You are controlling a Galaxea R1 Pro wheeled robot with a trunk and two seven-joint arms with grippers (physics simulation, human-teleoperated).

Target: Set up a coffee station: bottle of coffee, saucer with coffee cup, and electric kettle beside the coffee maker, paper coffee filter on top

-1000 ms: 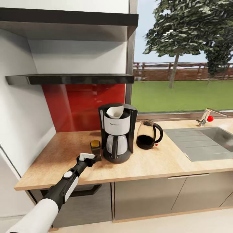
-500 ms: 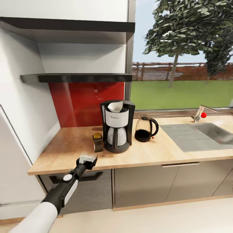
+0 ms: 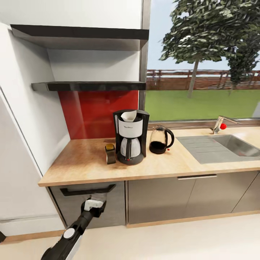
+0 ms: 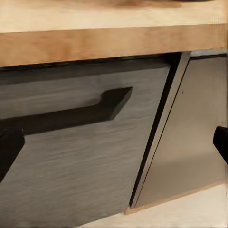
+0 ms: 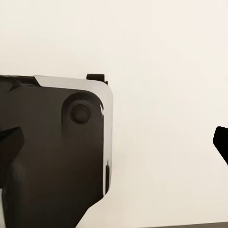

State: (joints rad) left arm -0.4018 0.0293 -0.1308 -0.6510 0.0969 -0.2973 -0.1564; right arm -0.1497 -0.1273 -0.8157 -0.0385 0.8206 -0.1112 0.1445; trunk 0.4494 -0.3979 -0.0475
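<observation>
Worktop: the long light tan wood-look kitchen countertop (image 3: 86,164) is seen over glossy dark grey cabinet fronts (image 3: 159,196); its front edge also appears in the left wrist view (image 4: 95,45).
Coffee maker: the black drip coffee maker with a silver-white band (image 3: 130,139) stands on the countertop, in front of the red glossy backsplash (image 3: 95,112).
On top of the machine: a white thin paper coffee filter (image 3: 129,116) is set in the open top of the coffee maker, mouth upward.
Jar: the small dark brown bottle of coffee with a gold-tan lid (image 3: 110,154) stands upright on the countertop just beside the coffee maker, on its left in the head view.
Kettle: the squat clear-glass electric kettle with a black loop handle (image 3: 160,140) stands on the other side of the coffee maker, near it; dark liquid is seen in its lower part.
Shelf: the thin dark grey kitchen shelf (image 3: 90,86) is fixed to the wall above the backsplash.
Sink side: a steel sink with drainboard (image 3: 220,146) is let into the countertop well apart from the kettle, with a tap with a red knob (image 3: 220,125) behind it.
In the way: a dark bar handle (image 4: 66,116) on a grey drawer front lies directly ahead of the left gripper.
Left gripper (image 3: 94,203): it is held below the countertop edge, in front of the drawer; its fingers (image 4: 9,147) are seen spread apart with nothing between them.
Right gripper (image 5: 118,142): its dark fingertips are seen at opposite picture edges, apart, over a pale surface and a black robot part (image 5: 52,142).
</observation>
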